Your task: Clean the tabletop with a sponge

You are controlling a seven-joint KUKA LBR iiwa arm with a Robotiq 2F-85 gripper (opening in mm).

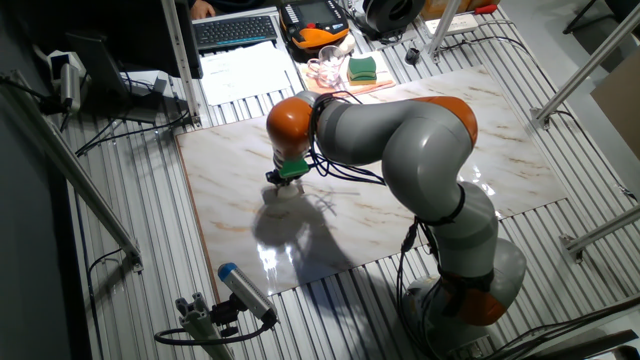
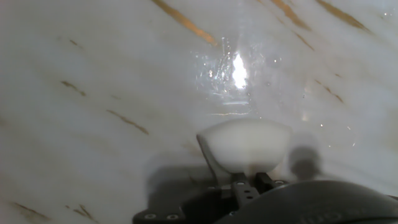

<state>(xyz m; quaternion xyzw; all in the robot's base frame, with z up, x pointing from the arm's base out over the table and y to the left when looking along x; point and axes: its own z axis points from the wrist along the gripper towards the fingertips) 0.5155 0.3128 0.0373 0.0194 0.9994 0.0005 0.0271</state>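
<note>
One sponge (image 2: pixel 244 144) sits in my gripper (image 2: pixel 247 180), and my fingers are clamped on its near end, so I'm holding it out ahead of me over the tabletop (image 2: pixel 93 81). From my hand view the sponge is a cream-white block, rounded at its far edge, right in front of my fingertips and low in the picture. Just beyond it, a bright glare spot shines on the glossy marble, with small glistening specks around it. Brown veins run slantwise across the slab ahead of me and off to both sides. A dark shadow lies under and beside my fingers.

From the fixed view, my gripper (image 1: pixel 285 183) points down at the slab, with the sponge too small there to make out clearly; whether it presses on the marble or hangs just above, I can't tell. My arm (image 1: pixel 400 140) bends over the tabletop's middle, and its shadow spreads on the marble below me. Well beyond my gripper, past the slab's far edge, stands a green-and-yellow sponge (image 1: pixel 362 68) beside a clear glass mug (image 1: pixel 326 68). Further off lies a keyboard (image 1: pixel 235 30). Ribbed grey metal (image 1: pixel 130 220) surrounds the slab.
</note>
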